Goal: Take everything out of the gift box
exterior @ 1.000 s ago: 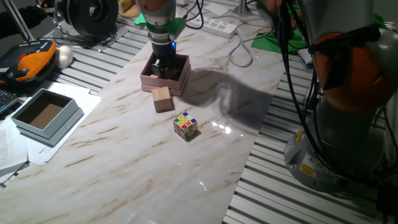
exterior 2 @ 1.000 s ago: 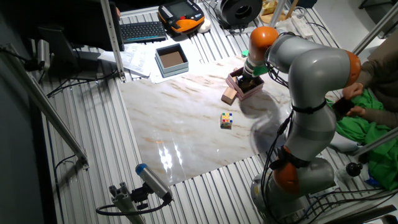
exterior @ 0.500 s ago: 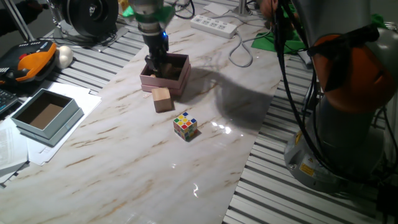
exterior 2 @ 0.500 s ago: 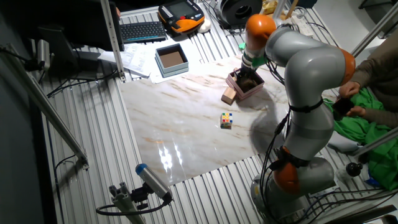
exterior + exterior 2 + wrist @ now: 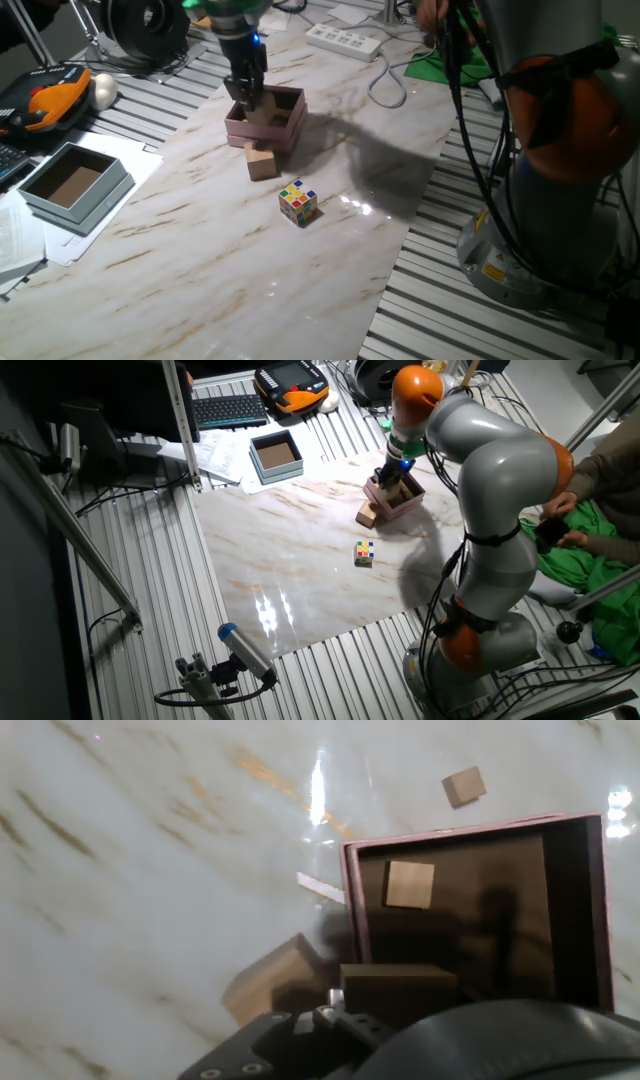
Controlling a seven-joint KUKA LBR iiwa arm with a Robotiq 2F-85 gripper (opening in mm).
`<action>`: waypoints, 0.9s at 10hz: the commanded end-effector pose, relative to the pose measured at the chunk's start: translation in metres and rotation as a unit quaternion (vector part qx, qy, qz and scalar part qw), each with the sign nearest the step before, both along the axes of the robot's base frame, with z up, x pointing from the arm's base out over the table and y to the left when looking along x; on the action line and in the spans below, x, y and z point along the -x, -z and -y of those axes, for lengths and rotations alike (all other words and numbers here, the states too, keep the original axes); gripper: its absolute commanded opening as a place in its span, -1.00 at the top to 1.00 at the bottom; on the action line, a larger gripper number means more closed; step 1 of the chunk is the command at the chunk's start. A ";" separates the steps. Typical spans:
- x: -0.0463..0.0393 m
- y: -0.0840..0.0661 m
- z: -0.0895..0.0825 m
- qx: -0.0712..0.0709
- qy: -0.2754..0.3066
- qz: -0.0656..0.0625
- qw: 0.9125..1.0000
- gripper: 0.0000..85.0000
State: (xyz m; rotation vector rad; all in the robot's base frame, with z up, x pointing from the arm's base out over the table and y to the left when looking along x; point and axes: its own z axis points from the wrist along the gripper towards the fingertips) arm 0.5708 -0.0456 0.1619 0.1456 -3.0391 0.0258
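No readable brand names or writing anywhere that I can make out. Going left to right in one fixed view: an orange-and-black handheld unit (image 5: pixel 45 102) sits at the far left edge on the slatted metal bench, with a grey-blue box (image 5: pixel 75 186) below it, brown inside, resting on loose papers. The marble-look tabletop (image 5: pixel 210 270) runs diagonally through the middle. In the upper middle is the pink gift box (image 5: pixel 268 120), with the gripper (image 5: pixel 247 97) over its left wall. It looks pinched on a wooden cube (image 5: pixel 398 993), seen in the hand view at the bottom centre. A smaller cube (image 5: pixel 410 884) lies inside the box, another cube (image 5: pixel 261 160) sits just outside it, and a tiny one (image 5: pixel 464 787) is on the marble. The multicoloured puzzle cube (image 5: pixel 298 201) is centre frame, and the arm's orange-and-grey base (image 5: pixel 560 150) fills the right.
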 end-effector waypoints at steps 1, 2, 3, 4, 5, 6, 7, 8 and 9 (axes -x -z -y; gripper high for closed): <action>0.0022 -0.045 -0.009 -0.003 0.012 -0.002 1.000 1.00; 0.0073 -0.038 -0.024 0.007 0.025 0.015 1.000 1.00; 0.0114 -0.029 -0.034 0.016 0.034 0.026 0.999 0.60; 0.0144 -0.020 -0.041 0.013 0.046 0.031 0.998 0.60; 0.0164 -0.010 -0.045 0.020 0.049 0.045 0.998 -0.20; 0.0154 -0.002 -0.044 0.026 0.046 0.055 0.997 -0.20; 0.0118 0.005 -0.039 0.025 0.042 0.061 0.997 -0.60; 0.0073 0.008 -0.032 0.020 0.037 0.061 0.997 -0.60; 0.0053 0.009 -0.030 0.016 0.038 0.057 0.998 -0.60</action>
